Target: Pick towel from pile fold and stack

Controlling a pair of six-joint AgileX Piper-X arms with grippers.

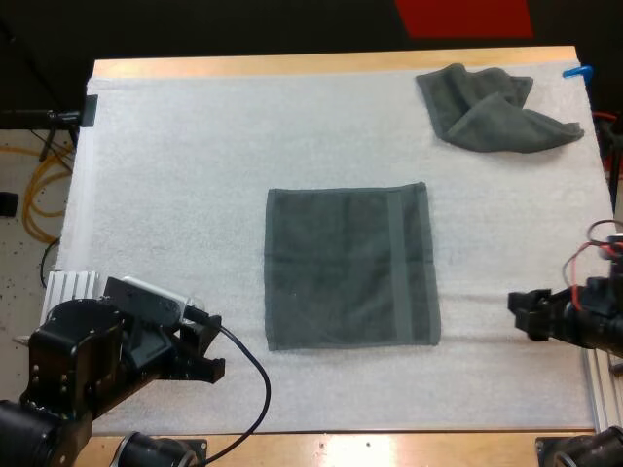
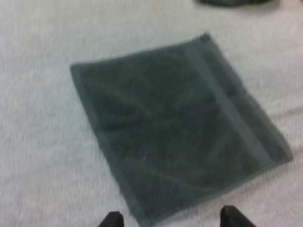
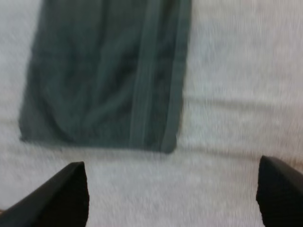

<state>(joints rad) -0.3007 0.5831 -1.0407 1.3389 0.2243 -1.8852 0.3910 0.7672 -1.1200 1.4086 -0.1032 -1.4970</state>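
Note:
A dark grey-green towel (image 1: 350, 267) lies spread flat in the middle of the white mat (image 1: 185, 185), with a woven band near its right edge. A crumpled towel (image 1: 494, 109) sits at the far right of the mat. My left gripper (image 1: 202, 352) hovers high at the near left, a short way from the flat towel's (image 2: 180, 123) near left corner, fingers (image 2: 111, 220) apart and holding nothing. My right gripper (image 1: 523, 314) is at the right edge, level with the flat towel's (image 3: 109, 71) near right corner and apart from it, fingers (image 3: 54, 196) wide apart.
The mat covers nearly the whole wooden table (image 1: 389, 449). Bare mat lies around the flat towel on all sides. A black clamp (image 1: 68, 115) sits at the far left edge.

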